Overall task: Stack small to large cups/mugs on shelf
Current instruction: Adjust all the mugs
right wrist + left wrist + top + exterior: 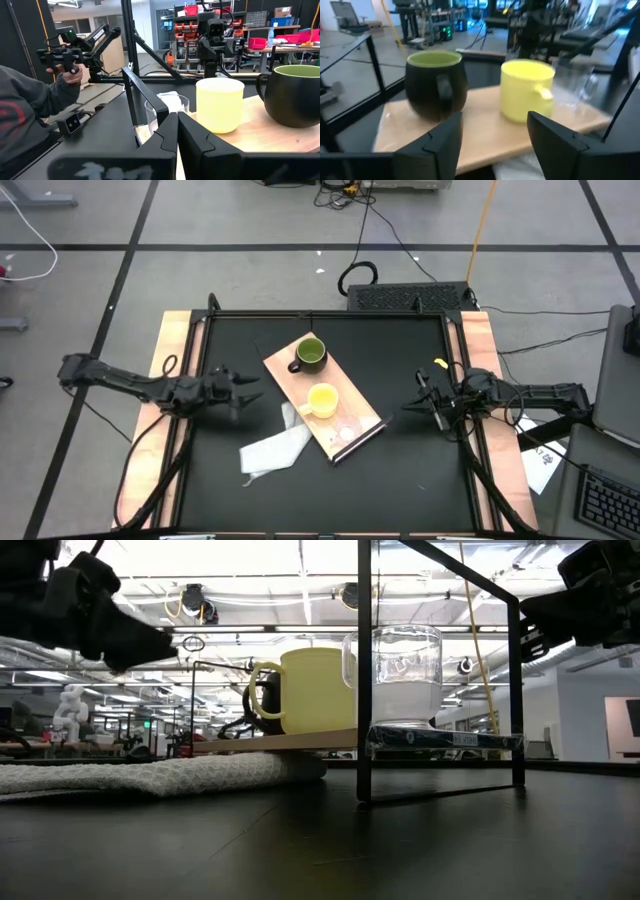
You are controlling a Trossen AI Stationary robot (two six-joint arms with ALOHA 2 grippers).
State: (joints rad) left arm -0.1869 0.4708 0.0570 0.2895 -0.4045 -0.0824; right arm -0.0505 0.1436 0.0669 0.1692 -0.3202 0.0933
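The light-wood shelf [345, 405] lies slantwise mid-table, one side over the white cloth [272, 446]. On it stand, in a row, the dark green mug [310, 354] toward the far end, the yellow mug [322, 400] in the middle and the clear cup [348, 428] toward the near end. All three are upright on their bases. My left gripper [248, 392] hovers open at the shelf's left side, facing the green mug [436, 85] and the yellow mug [526, 90]. My right gripper [412, 404] waits shut to the right of the shelf.
A black metal frame [365, 670] runs around the tabletop, with posts at its edges. The cloth [150, 776] spreads toward the near left. Beyond the table a person's sleeve [25, 117] and a hand holding a device [65, 62] show in the right wrist view.
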